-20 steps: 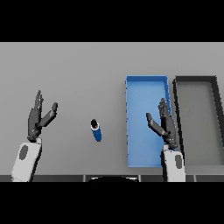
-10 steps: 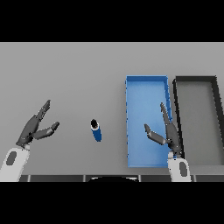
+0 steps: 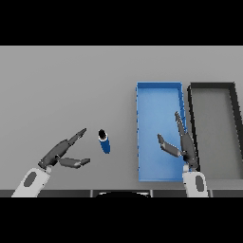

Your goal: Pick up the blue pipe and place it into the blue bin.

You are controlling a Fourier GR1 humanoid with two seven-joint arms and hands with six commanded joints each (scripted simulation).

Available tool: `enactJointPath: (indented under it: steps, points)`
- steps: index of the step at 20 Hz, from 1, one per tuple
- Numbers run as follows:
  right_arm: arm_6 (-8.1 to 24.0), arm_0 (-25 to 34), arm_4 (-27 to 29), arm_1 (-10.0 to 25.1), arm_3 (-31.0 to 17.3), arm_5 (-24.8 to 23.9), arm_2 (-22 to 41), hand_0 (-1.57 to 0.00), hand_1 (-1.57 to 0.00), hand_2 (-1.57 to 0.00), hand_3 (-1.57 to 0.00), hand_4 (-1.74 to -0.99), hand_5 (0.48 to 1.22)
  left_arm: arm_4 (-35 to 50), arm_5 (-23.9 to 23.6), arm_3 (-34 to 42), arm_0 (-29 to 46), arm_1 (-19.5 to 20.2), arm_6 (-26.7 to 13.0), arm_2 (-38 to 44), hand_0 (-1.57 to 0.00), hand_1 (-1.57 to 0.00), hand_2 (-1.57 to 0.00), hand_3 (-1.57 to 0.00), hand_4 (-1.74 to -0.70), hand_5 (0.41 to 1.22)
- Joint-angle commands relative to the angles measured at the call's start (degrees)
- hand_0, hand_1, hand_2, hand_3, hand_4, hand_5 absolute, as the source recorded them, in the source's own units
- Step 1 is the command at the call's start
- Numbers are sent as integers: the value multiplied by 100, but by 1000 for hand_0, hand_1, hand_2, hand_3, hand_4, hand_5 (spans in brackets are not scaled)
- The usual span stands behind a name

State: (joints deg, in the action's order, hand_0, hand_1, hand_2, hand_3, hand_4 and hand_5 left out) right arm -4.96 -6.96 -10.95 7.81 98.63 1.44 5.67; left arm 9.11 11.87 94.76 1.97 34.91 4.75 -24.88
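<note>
Spanning the scene, the grey bench (image 3: 57,85) carried the blue bin (image 3: 159,97) beside a dark bin (image 3: 213,90). The left hand (image 3: 61,153), fingers spread wide, had dropped toward the blue pipe (image 3: 104,141), suggesting an approach; the right hand (image 3: 182,144) hovered open. No writing was visible.

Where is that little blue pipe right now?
In the head view, the blue pipe stands on the grey table, between the left robot hand and the blue bin, touching neither.
</note>
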Motion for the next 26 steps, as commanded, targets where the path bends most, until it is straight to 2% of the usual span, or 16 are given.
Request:
enactJointPath:
  steps: [1, 5, 7, 8, 10, 12, 14, 15, 17, 21, 23, 24, 25, 26]
  points:
    - [-22, -5, 26, 18, -4, 25, -14, 1, 1, 1, 1, -1195, 617, -58, -8, 48, -59, -48, -49, -71, 1, 1, 1, 1, -1138, 455]
    - [-20, -2, -22, -88, 8, -14, 56, 1, 1, 1, 1, -1218, 627, -230, -12, -269, -293, -507, -50, -312, 1, 1, 1, 1, -1147, 452]
    - [-8, -58, 21, -51, 65, 4, 20, 1, 1, 1, 1, -1214, 624, -394, -87, -499, -387, -724, 101, -391, 1, 1, 1, 1, -1154, 459]
    - [107, -51, -4, -67, 46, -4, 36, 1, 1, 1, 1, -1211, 622, -417, -148, -510, -475, -905, 33, -453, 1, 1, 1, 1, -1155, 460]
    - [144, -27, 9, -33, 36, -1, -2, 1, 1, 1, 1, -1202, 621, -426, -194, -726, -661, -1179, -47, -494, 1, 1, 1, 1, -1150, 460]
    - [78, -27, 55, -13, 45, 18, -35, 1, 1, 1, 1, -1210, 631, -527, -237, -974, -828, -1378, -23, -540, 1, 1, 1, 1, -1134, 459]
    - [-77, -125, 53, 11, 82, 36, -30, 1, 1, 1, 1, -1215, 637, -712, -326, -1194, -924, -1516, 91, -600, 1, 1, 1, 1, -1098, 448]
    - [0, -77, 129, 20, 58, 59, -78, 1, 1, 1, 1, -1220, 639, -847, -402, -1362, -1007, -1583, 12, -635, 1, 1, 1, 1, -1076, 435]
    - [-75, -116, 57, 6, 56, 28, -42, 1, 1, 1, 1, -1221, 645, -925, -450, -1308, -983, -1625, 33, -699, 1, 1, 1, 1, -1051, 418]
    - [-21, -103, -31, 17, 127, -24, -20, 1, 1, 1, 1, -1207, 650, -792, -400, -1683, -1200, -1994, 144, -672, 1, 1, 1, 1, -1107, 463]
    - [-86, -150, -20, 66, 97, 10, -41, 1, 1, 1, 1, -1213, 655, -573, -352, -1753, -1186, -2161, 267, -587, 1, -41, -151, -121, -1186, 550]
    - [-160, -205, -16, 32, 115, 33, 0, 1, 1, 1, 1, -1217, 655, -489, -325, -1770, -1121, -2223, 359, -572, -10, -156, -308, -276, -1243, 613]
    - [-128, -199, 35, 86, 134, 40, -68, 1, 1, 1, 1, -1220, 656, -372, -314, -1754, -1100, -2275, 426, -513, -125, -319, -485, -535, -1281, 735]
    - [-99, -166, -12, 45, 66, 14, -35, 1, 1, 1, 1, -1220, 656, -329, -342, -1699, -1045, -2342, 430, -527, -359, -547, -689, -742, -1369, 832]
